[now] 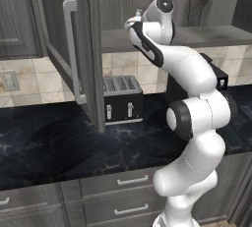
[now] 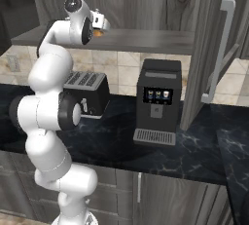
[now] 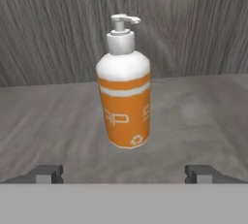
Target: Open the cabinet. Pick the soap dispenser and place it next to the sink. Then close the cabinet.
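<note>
The cabinet stands open: its left door [image 1: 56,29] with a long silver handle [image 1: 72,49] swings out over the counter, and its right door [image 2: 206,48] is swung out too. On the cabinet shelf [image 3: 203,116] the soap dispenser [image 3: 124,97] stands upright, an orange and white bottle with a white pump. My gripper [image 3: 124,173] is open in front of it, with the fingertips [image 3: 46,173] wide apart on either side and short of the bottle. The hand [image 1: 135,18] reaches in at shelf height, and a sliver of the orange soap dispenser [image 2: 98,32] shows beside it.
Below the shelf, a black toaster [image 1: 122,98] and a black coffee machine [image 2: 156,102] stand on the dark marble counter [image 1: 59,147]. Grey drawers [image 1: 123,191] run under the counter. The open doors jut out over both sides of the counter.
</note>
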Controlling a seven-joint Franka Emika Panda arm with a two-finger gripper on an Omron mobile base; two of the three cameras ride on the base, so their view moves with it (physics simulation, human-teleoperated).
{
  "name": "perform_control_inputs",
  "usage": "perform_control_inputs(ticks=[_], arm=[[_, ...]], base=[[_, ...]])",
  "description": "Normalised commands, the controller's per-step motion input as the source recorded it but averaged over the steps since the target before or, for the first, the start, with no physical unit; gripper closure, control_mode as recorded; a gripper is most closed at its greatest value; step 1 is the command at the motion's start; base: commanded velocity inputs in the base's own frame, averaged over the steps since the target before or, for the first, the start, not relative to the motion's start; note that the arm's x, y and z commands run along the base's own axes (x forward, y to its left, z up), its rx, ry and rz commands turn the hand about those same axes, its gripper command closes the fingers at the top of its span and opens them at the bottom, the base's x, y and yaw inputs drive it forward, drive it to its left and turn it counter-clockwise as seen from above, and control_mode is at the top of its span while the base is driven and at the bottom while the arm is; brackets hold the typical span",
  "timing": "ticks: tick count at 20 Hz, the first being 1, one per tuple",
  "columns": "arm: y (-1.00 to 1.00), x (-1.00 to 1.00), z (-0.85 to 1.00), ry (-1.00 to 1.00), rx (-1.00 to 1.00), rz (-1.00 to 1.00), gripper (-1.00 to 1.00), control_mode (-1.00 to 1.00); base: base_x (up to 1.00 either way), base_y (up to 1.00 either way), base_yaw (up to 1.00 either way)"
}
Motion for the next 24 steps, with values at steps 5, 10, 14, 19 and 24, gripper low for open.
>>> perform_control_inputs(ticks=[5, 10, 14, 19, 24], arm=[[0.04, 0.31, 0.00, 0.00, 0.00, 0.00, -1.00, -1.00], [0.03, 0.22, 0.00, 0.00, 0.00, 0.00, -1.00, -1.00], [0.00, 0.18, 0.00, 0.00, 0.00, 0.00, -1.00, -1.00], [0.00, 0.18, 0.00, 0.00, 0.00, 0.00, -1.00, -1.00], [0.00, 0.19, -0.07, 0.00, 0.00, 0.00, -1.00, -1.00]], base=[[0.00, 0.00, 0.00], [0.00, 0.00, 0.00], [0.00, 0.00, 0.00], [0.00, 0.00, 0.00], [0.00, 0.00, 0.00]])
